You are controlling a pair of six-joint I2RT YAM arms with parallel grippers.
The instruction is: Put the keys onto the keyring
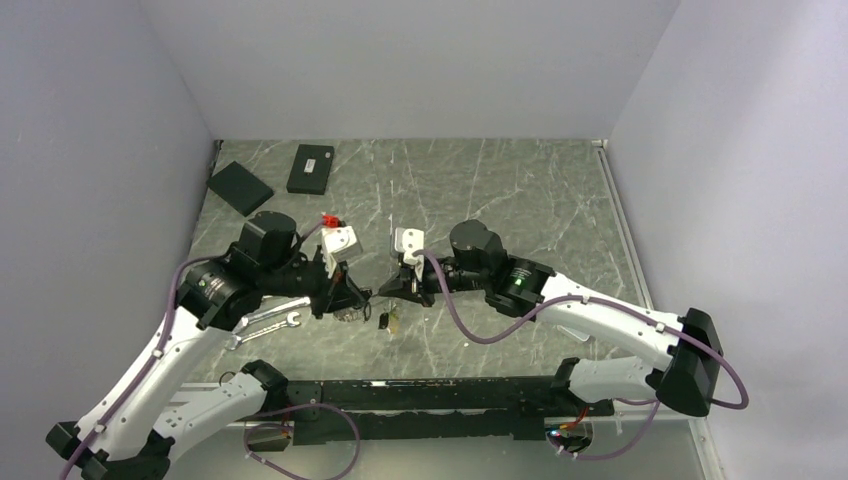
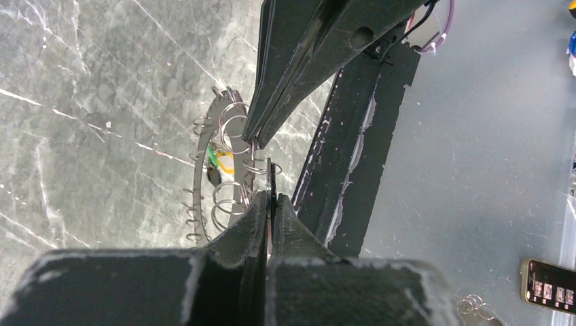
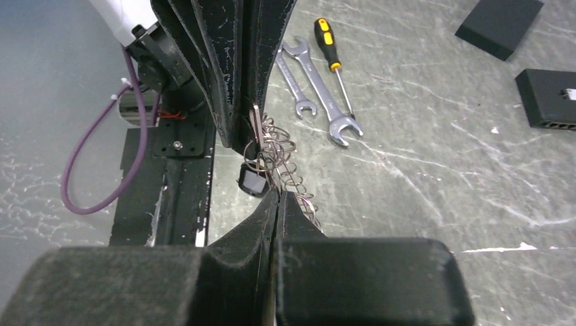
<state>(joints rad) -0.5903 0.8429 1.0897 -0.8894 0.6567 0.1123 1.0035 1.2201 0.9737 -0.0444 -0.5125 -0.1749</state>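
My two grippers meet tip to tip above the table's middle front. My left gripper (image 1: pixel 364 297) (image 2: pixel 272 198) is shut on a thin dark key (image 2: pixel 271 178), seen edge-on between its pads. My right gripper (image 1: pixel 393 290) (image 3: pixel 277 195) is shut on the keyring (image 3: pixel 282 153), a bunch of thin wire loops. In the left wrist view the keyring (image 2: pixel 231 193) hangs between the two grippers with a green tag (image 2: pixel 212 157). A small black fob (image 3: pixel 252 180) dangles below; it also shows in the top view (image 1: pixel 384 320). Where the key meets the ring is hidden.
Two silver wrenches (image 3: pixel 316 81) and a yellow-handled screwdriver (image 3: pixel 331 47) lie by the left arm. Two flat black boxes (image 1: pixel 240 186) (image 1: pixel 311 168) sit at the back left. A black base rail (image 1: pixel 430 395) runs along the near edge. Loose wire rings (image 2: pixel 475 305) lie below it.
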